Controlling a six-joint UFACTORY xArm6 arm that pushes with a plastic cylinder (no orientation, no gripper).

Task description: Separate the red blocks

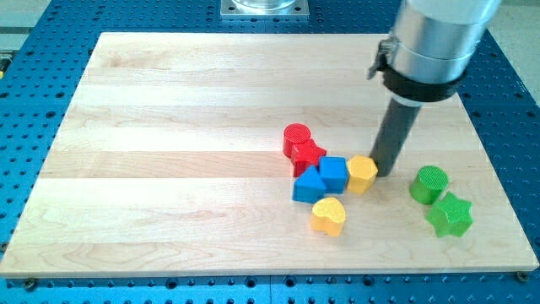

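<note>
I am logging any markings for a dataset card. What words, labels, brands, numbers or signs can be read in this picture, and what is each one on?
None: no readable text shows anywhere.
Blocks: the red cylinder, red star, two blue blocks, yellow blocks and green blocks are plain.
Wooden board: bare.
My tip, just right of the upper yellow block: unmarked.

Red blocks: two, a round one point(296, 135) and a star point(309, 154)
Blue blocks: two, a cube point(333, 173) and a wedge-like one point(308, 186)
Yellow blocks: two, a many-sided one point(362, 173) and a heart point(328, 215)
Green blocks: two, a round one point(429, 183) and a star point(450, 214)
Boards: one wooden board point(169, 169)
</note>
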